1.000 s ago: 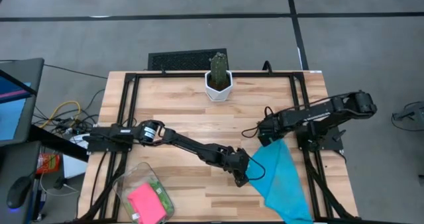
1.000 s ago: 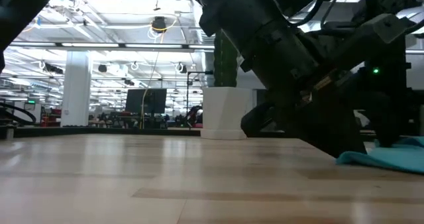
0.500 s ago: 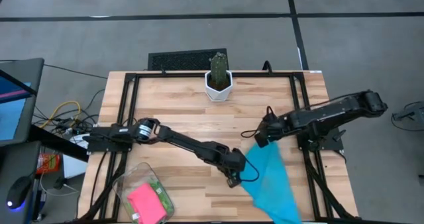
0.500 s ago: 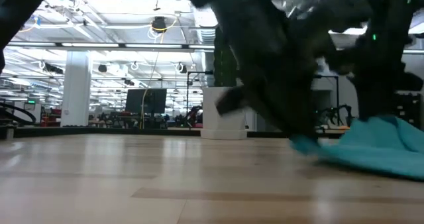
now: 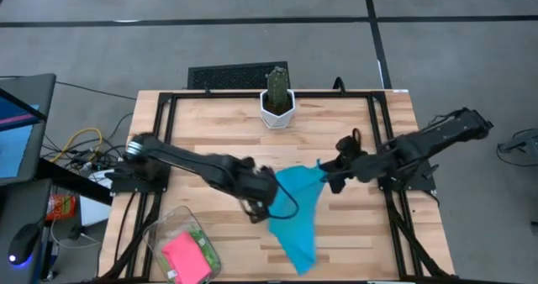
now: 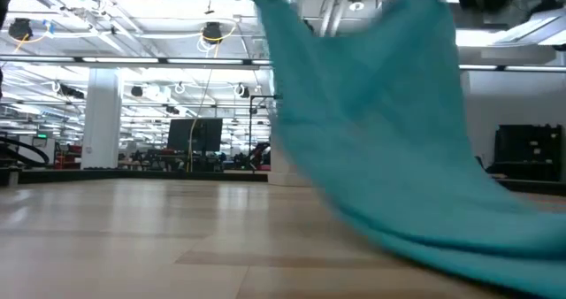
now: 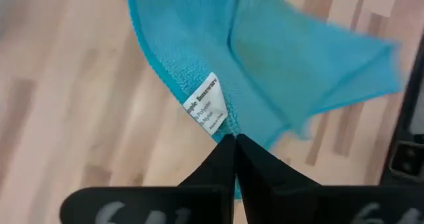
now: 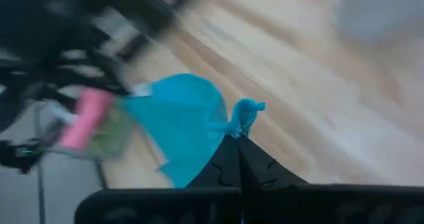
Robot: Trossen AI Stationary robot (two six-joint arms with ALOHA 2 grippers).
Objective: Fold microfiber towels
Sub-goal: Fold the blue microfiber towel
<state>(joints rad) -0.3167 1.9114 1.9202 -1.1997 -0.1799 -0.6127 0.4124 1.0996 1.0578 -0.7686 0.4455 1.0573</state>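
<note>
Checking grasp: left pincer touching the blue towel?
Touching. Left wrist view shows the left pincer shut on the blue towel edge beside its label.

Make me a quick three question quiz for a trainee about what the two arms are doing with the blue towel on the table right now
1. True or false: both grippers are shut on the blue towel.
2. Where are the pink towel and the green towel? A) in the clear bin near the table's front left corner, B) spread flat at the table's centre, C) draped over the potted cactus.
3. Fill in: in the low view the blue towel hangs lifted, its lower edge trailing on the ____.

Key:
1. True. The left gripper pinches the corner by the white label, the right gripper pinches another corner.
2. A
3. table
</note>
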